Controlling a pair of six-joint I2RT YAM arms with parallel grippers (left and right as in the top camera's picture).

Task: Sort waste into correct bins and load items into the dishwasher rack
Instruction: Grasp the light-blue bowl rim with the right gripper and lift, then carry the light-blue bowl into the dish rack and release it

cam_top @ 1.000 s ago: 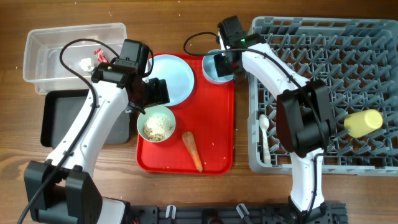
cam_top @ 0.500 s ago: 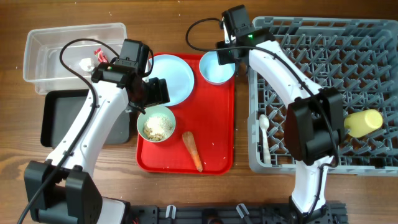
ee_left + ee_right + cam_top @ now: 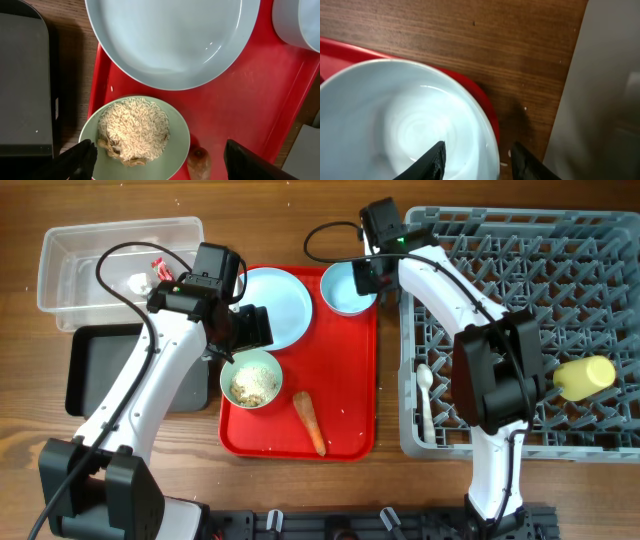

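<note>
As right gripper (image 3: 477, 152) straddles its rim, blue bowl (image 3: 395, 115) sits beside rack (image 3: 600, 290).

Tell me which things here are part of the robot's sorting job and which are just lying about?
Part of the job: clear tub, black tray, red wrapper, white scrap, carrot, rice, green bowl, plate, blue bowl, yellow cup, spoon, grey rack.
Just lying about: red serving tray, wooden table.

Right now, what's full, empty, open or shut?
green bowl: holds rice
blue bowl: empty
plate: empty
yellow cup: on its side in rack
clear tub: holds red wrapper, white scrap
black tray: looks empty
left gripper: open
right gripper: open, astride blue bowl's rim
</note>
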